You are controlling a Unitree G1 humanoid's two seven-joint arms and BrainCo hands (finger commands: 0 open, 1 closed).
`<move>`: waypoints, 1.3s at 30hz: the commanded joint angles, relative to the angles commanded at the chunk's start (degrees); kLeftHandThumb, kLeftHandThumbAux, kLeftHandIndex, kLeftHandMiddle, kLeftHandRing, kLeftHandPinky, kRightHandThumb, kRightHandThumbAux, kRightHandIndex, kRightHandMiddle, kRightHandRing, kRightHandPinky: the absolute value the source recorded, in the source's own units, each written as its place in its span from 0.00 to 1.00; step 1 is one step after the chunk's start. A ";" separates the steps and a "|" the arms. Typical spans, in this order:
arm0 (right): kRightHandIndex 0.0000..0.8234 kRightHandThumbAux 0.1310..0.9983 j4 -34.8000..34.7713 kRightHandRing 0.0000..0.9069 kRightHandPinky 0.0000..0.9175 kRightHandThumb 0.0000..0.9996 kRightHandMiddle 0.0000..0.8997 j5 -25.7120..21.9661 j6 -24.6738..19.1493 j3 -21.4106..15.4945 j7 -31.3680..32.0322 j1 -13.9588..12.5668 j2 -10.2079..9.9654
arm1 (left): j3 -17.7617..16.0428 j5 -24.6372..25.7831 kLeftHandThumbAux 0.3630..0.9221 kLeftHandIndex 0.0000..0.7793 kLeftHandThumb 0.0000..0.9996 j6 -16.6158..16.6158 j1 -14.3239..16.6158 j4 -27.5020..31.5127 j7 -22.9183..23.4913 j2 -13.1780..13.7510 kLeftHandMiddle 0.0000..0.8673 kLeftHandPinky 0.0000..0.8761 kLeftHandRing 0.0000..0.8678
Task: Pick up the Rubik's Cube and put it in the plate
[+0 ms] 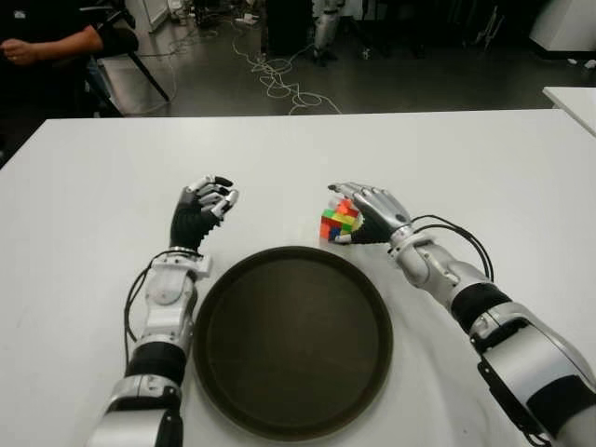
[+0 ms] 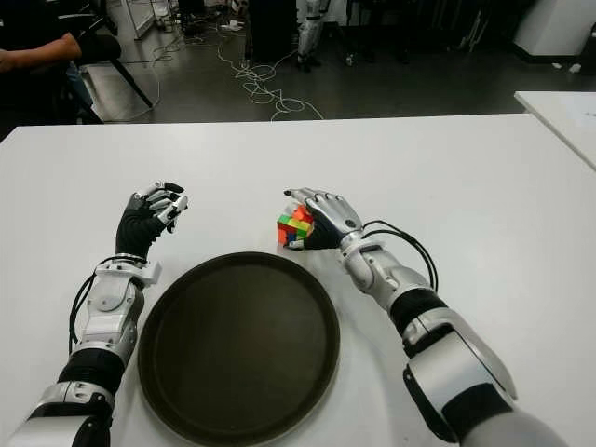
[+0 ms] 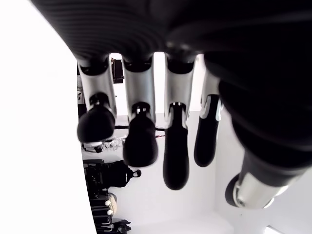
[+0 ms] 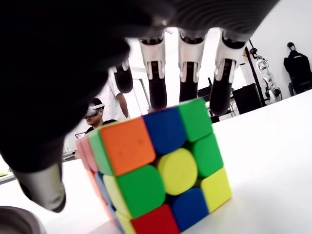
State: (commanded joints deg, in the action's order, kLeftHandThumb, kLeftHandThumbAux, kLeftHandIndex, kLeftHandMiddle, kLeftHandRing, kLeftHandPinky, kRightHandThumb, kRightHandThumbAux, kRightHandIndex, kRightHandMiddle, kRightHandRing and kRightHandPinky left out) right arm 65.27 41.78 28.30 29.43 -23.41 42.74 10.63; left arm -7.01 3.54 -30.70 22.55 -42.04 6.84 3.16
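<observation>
Your right robot hand [image 1: 371, 212] sits over the cube [image 1: 339, 221], which stands on the white desk [image 1: 466, 168] just beyond the plate's [image 1: 292, 343] far rim, a little to its right. From the eye views you see the fingers arched over the cube's top and far side, with the thumb low at the near side, but you cannot tell there whether they touch it. The right wrist view fills that in: the cube [image 4: 156, 168] rests on the desk, tilted corner-on, with the fingertips [image 4: 157, 87] hanging just behind its upper edge and the thumb off to one side. The hand is loosely cupped around the cube rather than clamped on it; contact is not clear.

Your left robot hand [image 1: 203, 211] shows left of the plate's far rim, upright, fingers curled inward and holding nothing. Its wrist view shows the four fingers [image 3: 140, 139] bent down side by side with the white room and dark equipment behind them.

The plate is dark, round and lies between your two forearms. Only the eye views show a person's arm [image 1: 51, 45] at the far left beyond the desk, and cables [image 1: 279, 79] on the floor.
</observation>
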 joint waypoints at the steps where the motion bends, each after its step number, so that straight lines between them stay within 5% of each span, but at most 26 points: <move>1: 0.18 0.62 0.11 0.27 0.31 0.11 0.25 0.12 0.14 0.12 -0.16 0.08 -0.06 | 0.03 -0.04 0.53 0.54 0.85 0.11 -0.02 0.08 -0.05 0.01 0.67 0.88 0.85; 39: 0.18 0.64 1.15 0.27 0.30 0.09 0.25 -0.03 -1.06 1.33 -0.52 0.92 -1.37 | 0.32 -0.36 0.53 0.54 0.85 0.15 -0.59 0.89 -0.31 0.23 0.67 0.88 0.85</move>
State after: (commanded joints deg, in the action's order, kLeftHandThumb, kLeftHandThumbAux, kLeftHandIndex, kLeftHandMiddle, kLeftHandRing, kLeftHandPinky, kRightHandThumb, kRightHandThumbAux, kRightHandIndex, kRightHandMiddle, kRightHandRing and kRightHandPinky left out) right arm 66.42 41.75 27.24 30.76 -23.93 43.66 9.26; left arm -6.70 3.18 -30.56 21.95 -41.14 6.54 3.39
